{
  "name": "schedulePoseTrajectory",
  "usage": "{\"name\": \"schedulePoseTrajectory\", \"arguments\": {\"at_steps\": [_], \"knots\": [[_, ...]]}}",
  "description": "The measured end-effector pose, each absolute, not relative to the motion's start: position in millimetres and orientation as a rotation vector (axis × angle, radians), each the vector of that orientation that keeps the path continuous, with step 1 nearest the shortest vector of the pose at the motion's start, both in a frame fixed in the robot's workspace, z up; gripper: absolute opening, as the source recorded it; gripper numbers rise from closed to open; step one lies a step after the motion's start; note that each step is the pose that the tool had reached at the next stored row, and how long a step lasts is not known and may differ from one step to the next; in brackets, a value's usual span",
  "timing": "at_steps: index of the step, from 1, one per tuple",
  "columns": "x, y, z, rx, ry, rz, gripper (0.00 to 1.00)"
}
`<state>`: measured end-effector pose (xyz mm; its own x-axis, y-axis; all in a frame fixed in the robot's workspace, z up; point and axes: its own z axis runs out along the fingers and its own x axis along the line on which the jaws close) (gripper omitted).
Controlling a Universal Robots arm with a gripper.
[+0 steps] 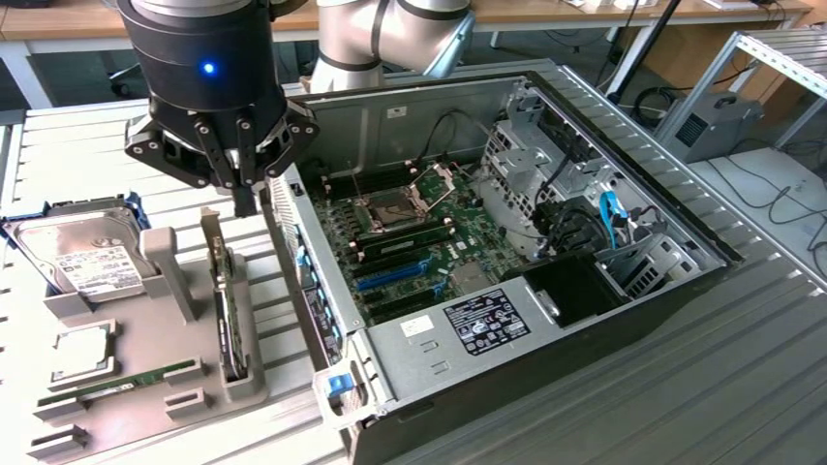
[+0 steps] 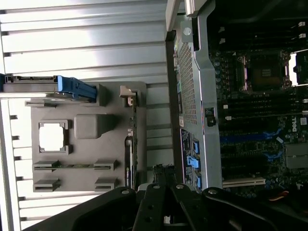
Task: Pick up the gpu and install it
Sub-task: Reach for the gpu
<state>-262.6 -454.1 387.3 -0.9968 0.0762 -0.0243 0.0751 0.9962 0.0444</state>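
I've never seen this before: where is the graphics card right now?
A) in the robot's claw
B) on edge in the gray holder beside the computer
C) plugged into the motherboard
B: the gpu stands on edge in the gray holder, beside the open computer case; the gripper hangs shut and empty nearby.

Closed pincer (image 2: pixel 164 171) hovers between the gpu (image 2: pixel 131 154), edge-up in its grey holder (image 2: pixel 113 139), and the open case (image 2: pixel 199 96)
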Motion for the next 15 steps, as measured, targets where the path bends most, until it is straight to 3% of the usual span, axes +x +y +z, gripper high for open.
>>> {"name": "schedulePoseTrajectory", "arguments": {"at_steps": [15], "knots": [[-262.6, -457.6, 387.0, 0.118, 3.113, 0.068, 0.11]]}}
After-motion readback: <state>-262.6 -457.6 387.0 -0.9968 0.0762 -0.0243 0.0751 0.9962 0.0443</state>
